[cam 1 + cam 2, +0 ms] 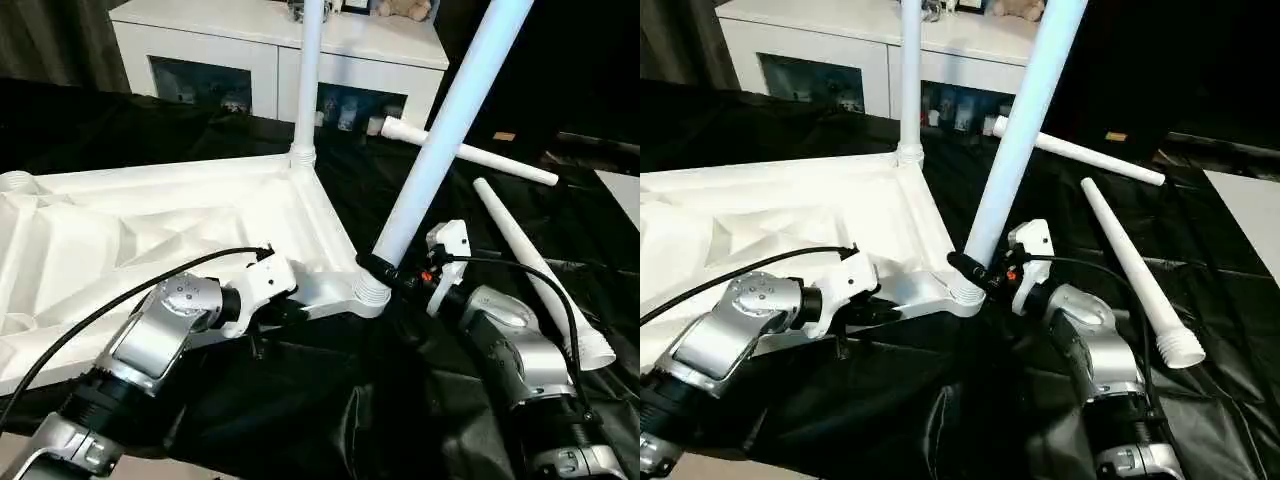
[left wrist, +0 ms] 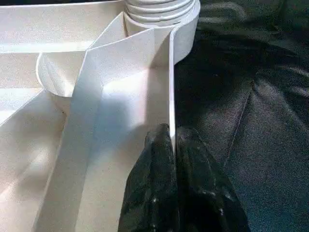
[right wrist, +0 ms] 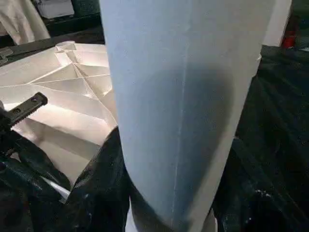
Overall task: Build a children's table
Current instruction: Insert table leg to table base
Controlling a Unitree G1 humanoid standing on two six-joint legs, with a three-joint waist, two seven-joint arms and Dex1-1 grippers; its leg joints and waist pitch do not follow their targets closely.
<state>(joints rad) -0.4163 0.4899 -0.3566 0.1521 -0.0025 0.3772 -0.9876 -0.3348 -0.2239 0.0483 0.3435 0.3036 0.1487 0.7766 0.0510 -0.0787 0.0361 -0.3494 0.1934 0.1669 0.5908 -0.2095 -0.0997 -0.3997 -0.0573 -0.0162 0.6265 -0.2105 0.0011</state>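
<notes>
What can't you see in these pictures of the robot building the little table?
- The tops of the two standing legs, the far one and the near one: cut off by the upper edge in both eye views.
- How deep the near leg sits in its corner socket: the right gripper wraps its base.
- The tabletop's far left end: cut off by the picture edge.
- What sits behind the cabinet's dark glass: too small.

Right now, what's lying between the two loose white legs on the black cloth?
Nothing but bare black cloth. The head views show the short white tapered plastic leg and the longer white tapered leg lying apart, with only wrinkled cloth between them.
</notes>
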